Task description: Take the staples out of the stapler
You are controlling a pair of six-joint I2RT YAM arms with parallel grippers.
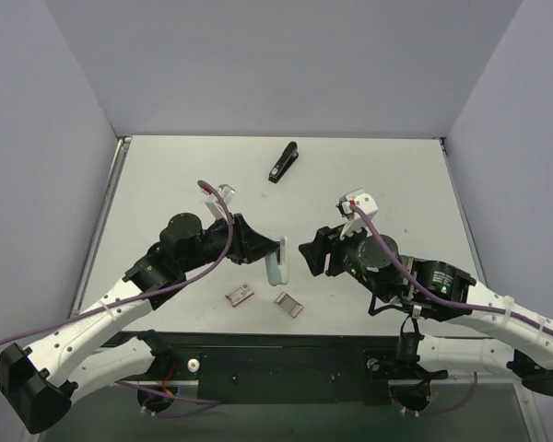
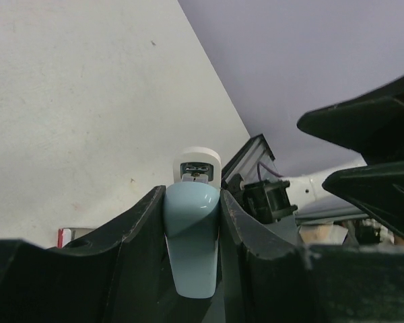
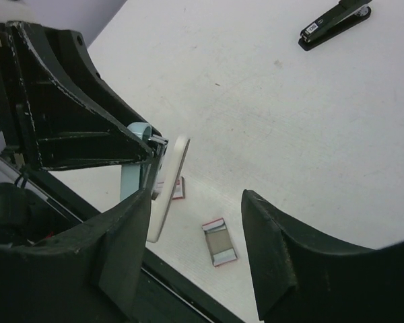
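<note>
My left gripper (image 1: 263, 247) is shut on a pale blue and white stapler (image 1: 276, 262), held on end above the table's front middle. In the left wrist view its blue body (image 2: 190, 235) is pinched between both fingers, and its white-framed end points away from the camera. My right gripper (image 1: 311, 254) faces it from the right and is open (image 3: 195, 196) with nothing between its fingers. The stapler's swung-out white arm (image 3: 168, 188) hangs just beside the right gripper's left finger. A slim black stapler (image 1: 283, 162) lies at the far middle. No loose staples show.
Two small pinkish-red boxes lie on the table near the front edge, one (image 1: 240, 295) to the left of the held stapler and one (image 1: 288, 304) roughly below it, open with grey contents (image 3: 219, 242). The black stapler also shows at the top right of the right wrist view (image 3: 333, 23).
</note>
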